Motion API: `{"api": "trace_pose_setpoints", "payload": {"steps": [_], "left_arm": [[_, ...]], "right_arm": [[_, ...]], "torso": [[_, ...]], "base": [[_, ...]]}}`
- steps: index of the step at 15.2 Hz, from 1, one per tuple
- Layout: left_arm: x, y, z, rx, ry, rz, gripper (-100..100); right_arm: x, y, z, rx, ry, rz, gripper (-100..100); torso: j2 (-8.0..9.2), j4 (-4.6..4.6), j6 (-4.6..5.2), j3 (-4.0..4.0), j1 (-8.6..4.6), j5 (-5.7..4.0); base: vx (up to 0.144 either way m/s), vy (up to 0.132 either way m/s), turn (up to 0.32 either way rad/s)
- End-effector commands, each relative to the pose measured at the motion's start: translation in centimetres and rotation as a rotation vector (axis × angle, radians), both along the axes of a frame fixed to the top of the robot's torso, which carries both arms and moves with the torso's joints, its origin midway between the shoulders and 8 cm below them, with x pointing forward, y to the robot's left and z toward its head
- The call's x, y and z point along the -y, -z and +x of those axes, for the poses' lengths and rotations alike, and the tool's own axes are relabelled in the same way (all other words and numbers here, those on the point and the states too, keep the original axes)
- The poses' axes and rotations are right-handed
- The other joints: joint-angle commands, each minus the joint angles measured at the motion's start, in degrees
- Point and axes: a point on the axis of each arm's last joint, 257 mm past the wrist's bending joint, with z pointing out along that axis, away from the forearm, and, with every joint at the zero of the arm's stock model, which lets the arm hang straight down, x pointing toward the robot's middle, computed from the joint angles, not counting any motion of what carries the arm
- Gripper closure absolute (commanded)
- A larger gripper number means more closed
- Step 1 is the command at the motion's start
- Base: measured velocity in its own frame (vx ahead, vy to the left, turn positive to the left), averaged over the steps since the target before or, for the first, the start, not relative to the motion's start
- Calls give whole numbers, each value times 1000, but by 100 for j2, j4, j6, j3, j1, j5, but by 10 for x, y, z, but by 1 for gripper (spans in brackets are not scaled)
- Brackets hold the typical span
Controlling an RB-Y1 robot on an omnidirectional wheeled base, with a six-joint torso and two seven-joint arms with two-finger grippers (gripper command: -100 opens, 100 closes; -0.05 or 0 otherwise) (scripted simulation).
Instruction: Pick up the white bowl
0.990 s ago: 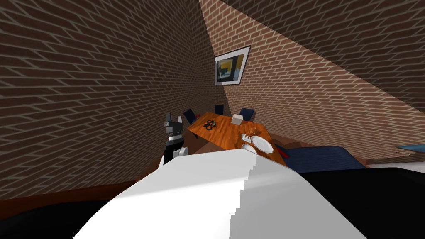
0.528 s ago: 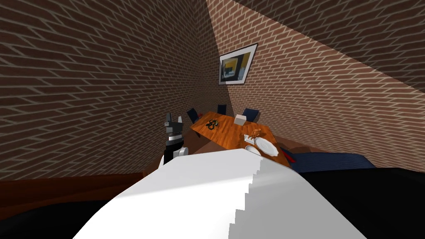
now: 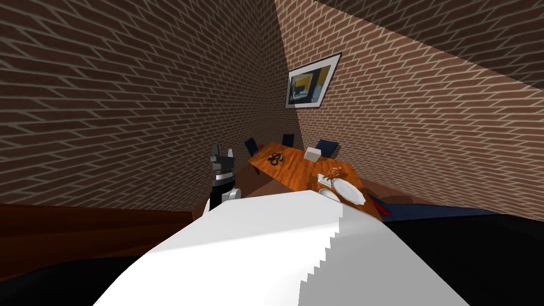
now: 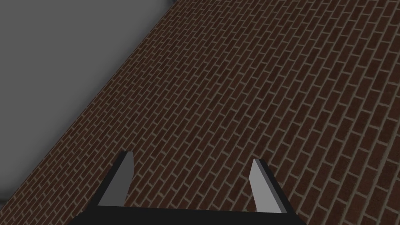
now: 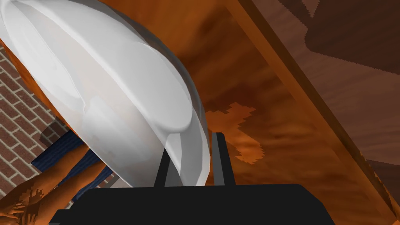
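Note:
The white bowl (image 5: 117, 86) looms large and tilted in the right wrist view, with my right gripper (image 5: 191, 164) shut on its rim, one finger on each side of the wall. The orange wooden table top (image 5: 250, 90) lies behind it. In the head view the bowl (image 3: 348, 189) is a shallow white dish at the near end of the table (image 3: 297, 170), close to my chest. My left gripper (image 3: 223, 152) is raised to the left of the table, and its fingers (image 4: 117, 181) stand wide apart and open with nothing between them.
On the table lie a dark scissors-like object (image 3: 274, 158), a white box (image 3: 312, 154) and a small orange figure (image 3: 334, 172). Blue chairs (image 3: 325, 146) stand at the far end. Brick walls close in left and behind. Something dark blue (image 3: 425, 210) lies at the right.
My head view has swung, so the table, bowl and wall picture sit further right in the picture. The left arm holds the same pose.

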Motion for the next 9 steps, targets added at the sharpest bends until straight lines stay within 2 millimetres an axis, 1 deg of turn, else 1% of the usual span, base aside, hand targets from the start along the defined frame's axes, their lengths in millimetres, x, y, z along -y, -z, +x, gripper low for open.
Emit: {"api": "trace_pose_setpoints", "payload": {"steps": [1, 3, 4, 6, 9], "left_arm": [[0, 0, 0, 0, 0, 0, 0], [0, 0, 0, 0, 0, 0, 0], [0, 0, 0, 0, 0, 0, 0], [0, 0, 0, 0, 0, 0, 0], [0, 0, 0, 0, 0, 0, 0]], "right_arm": [[18, -4, -13, 5, 38, 2, 100], [39, -10, -30, 7, 77, 2, 100], [39, -10, -30, 7, 77, 2, 100], [38, -10, -30, -1, 71, 1, 100], [38, -10, -30, 2, 72, 1, 100]], "torso": [[0, 0, 0, 0, 0, 0], [1, 2, -8, 2, 25, 4], [1, 2, -6, 1, 34, 8], [2, -2, 1, 0, 34, 7], [-3, -3, 1, -3, 3, 4]], "base": [[-31, 72, 271], [-21, 113, 318], [-23, 107, 142], [-12, 69, -16], [-1, 8, -9]]}}
